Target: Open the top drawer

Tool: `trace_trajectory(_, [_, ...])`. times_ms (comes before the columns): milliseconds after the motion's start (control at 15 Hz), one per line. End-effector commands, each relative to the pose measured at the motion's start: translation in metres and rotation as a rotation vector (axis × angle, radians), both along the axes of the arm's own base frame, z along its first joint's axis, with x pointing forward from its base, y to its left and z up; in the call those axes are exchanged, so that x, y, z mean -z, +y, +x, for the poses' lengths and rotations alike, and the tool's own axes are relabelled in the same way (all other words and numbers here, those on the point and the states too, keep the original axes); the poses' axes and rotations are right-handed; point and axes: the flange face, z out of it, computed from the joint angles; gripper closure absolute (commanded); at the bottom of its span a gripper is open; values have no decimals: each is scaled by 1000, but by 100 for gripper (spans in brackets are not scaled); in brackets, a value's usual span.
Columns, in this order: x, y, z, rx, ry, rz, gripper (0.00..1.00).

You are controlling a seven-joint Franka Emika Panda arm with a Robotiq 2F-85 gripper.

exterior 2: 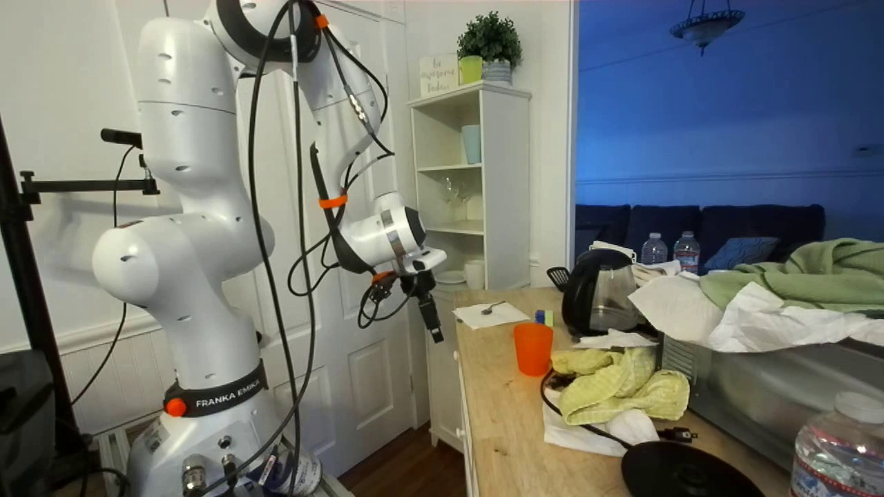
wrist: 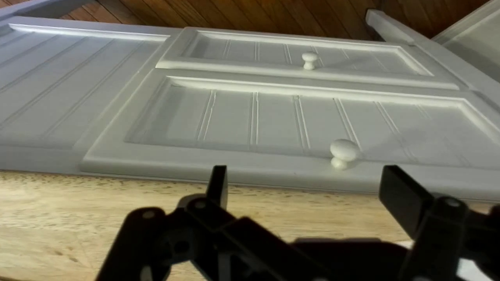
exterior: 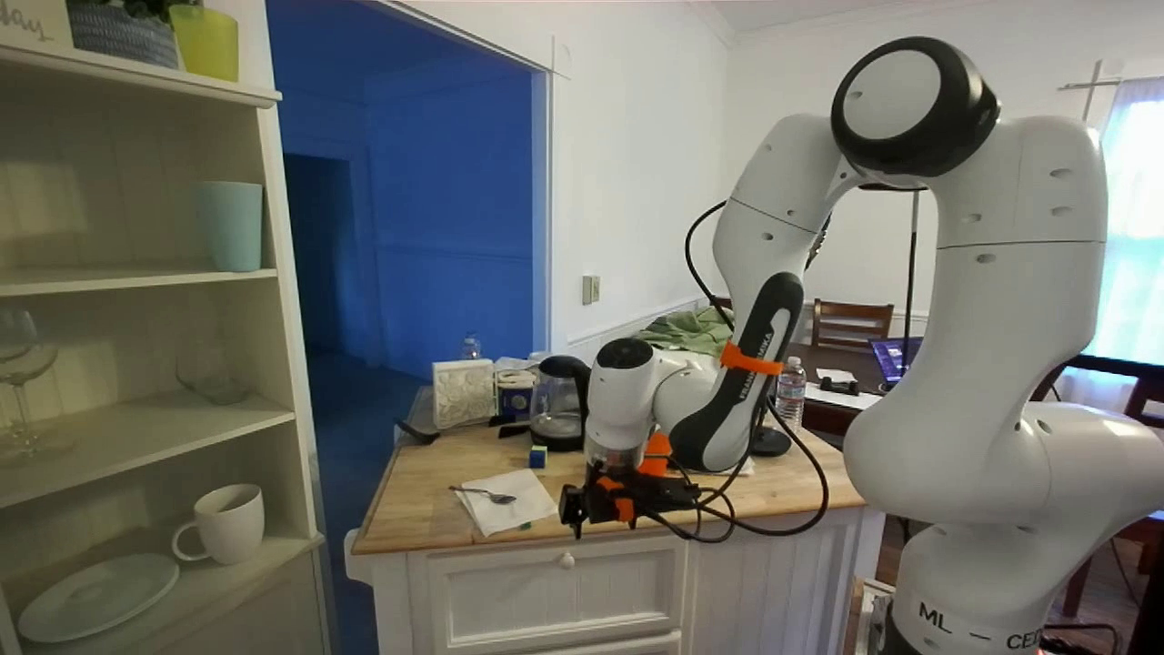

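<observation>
Claw [wrist: 304, 174] spread wide, empty, near the closed top drawer [wrist: 273, 121], arm [exterior: 1018, 227] arched high, bent downward

In an exterior view a shelf unit [exterior: 284, 346] stands left of the desk [exterior: 414, 505], a plate [exterior: 100, 599] left of a mug [exterior: 235, 528] on it. On the desk a spoon [exterior: 499, 498] lies on a napkin [exterior: 505, 518]; a block [exterior: 537, 457] sits near the napkin's far right corner, a kettle [exterior: 555, 418] behind it. In an exterior view a cup [exterior 2: 532, 350] stands before the block, left of a cloth [exterior 2: 621, 386]. The desk's top drawer [wrist: 281, 125] lies above the lower drawer [wrist: 273, 52].
</observation>
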Motion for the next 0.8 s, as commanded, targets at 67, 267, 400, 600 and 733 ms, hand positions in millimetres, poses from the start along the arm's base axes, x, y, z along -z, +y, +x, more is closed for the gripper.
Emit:
trace_trajectory(67, [38, 0, 9, 36, 48, -26, 0])
trace_trajectory(267, [33, -1, 4, 30, 53, -22, 0])
trace_trajectory(400, [37, 0, 6, 32, 63, -11, 0])
trace_trajectory(600, [38, 5, 13, 31, 10, 31, 0])
trace_trajectory(733, [41, 10, 13, 34, -7, 63, 0])
